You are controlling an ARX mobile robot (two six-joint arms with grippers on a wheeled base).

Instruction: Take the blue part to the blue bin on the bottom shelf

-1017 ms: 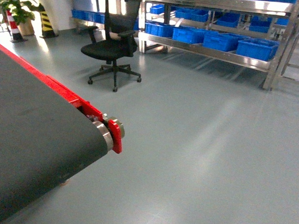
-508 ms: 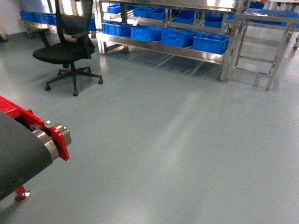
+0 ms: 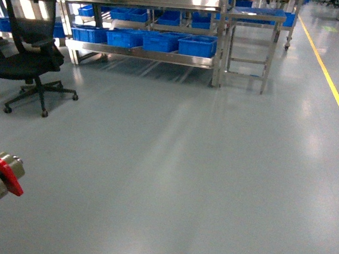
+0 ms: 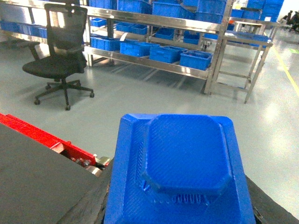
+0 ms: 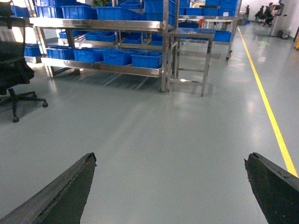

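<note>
In the left wrist view the blue part fills the lower middle, a dark blue block with a raised octagonal top. My left gripper is shut on it, a black finger showing on each side. The right gripper is open above bare floor, with nothing between its fingertips. Neither gripper shows in the head view. Far ahead stands the steel rack; its bottom shelf carries a row of several blue bins. Which of them is the blue bin I cannot tell from here. The same row of bins shows in the right wrist view.
A black office chair stands at the left on the grey floor. A small steel table sits right of the rack. A yellow floor line runs along the right. The conveyor's red end is at the lower left.
The head view has swung right: the conveyor has slid almost out at the left, chair and rack have shifted left, and the yellow line has come into view.
</note>
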